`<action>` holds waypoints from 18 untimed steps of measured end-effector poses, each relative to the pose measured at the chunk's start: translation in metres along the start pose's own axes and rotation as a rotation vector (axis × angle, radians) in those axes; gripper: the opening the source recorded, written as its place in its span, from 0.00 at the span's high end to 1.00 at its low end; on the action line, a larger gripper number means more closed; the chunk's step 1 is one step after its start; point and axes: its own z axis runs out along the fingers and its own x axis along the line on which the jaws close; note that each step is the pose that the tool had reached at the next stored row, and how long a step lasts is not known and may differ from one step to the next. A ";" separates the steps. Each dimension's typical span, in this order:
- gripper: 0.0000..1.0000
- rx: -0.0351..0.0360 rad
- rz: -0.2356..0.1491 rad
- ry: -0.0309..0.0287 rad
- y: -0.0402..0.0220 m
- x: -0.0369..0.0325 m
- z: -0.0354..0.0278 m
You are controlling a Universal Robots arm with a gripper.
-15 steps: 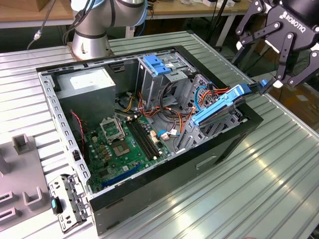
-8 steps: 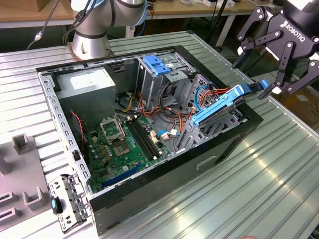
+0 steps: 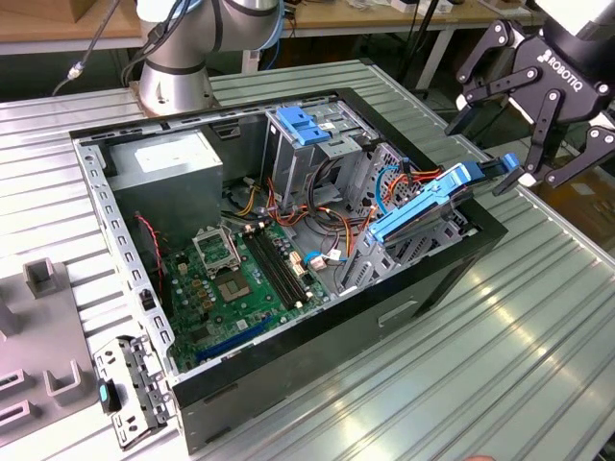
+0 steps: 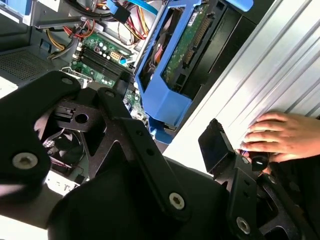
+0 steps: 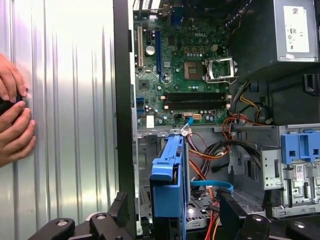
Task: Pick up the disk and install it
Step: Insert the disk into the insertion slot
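Observation:
The disk [image 3: 423, 211] is a flat drive in a bright blue rail frame. It leans tilted over the drive cage at the end of the open computer case [image 3: 442, 288] on the exterior view's right, its upper end raised above the case rim. My gripper [image 3: 485, 149] hovers open at that raised end, holding nothing. In the first wrist view the disk's blue edge [image 5: 167, 175] stands between the two spread fingers of the gripper [image 5: 173, 200]. The second wrist view shows the disk's green circuit-board side [image 4: 180, 55] just beyond the gripper [image 4: 165, 112].
Inside the case are the motherboard [image 3: 231, 274], a grey power-supply box [image 3: 163, 168], a blue ribbed bracket [image 3: 307, 125] on the upper bay and loose orange and blue cables [image 3: 332, 226]. A person's hand [image 4: 280, 135] rests on the ribbed metal table [image 3: 538, 317] beside the case. Grey fixtures [image 3: 38, 279] stand at the exterior view's left.

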 end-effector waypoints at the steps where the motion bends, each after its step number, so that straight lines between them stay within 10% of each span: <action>1: 0.18 -0.0007 0.002 -0.0047 -0.0002 0.0002 0.0005; 4: 0.18 -0.0031 0.008 -0.0249 -0.0009 0.0010 0.0028; 11: 0.18 -0.0034 0.015 -0.0398 -0.0030 0.0100 0.0127; 18: 0.33 -0.0080 0.025 -0.0753 -0.0041 0.0127 0.0175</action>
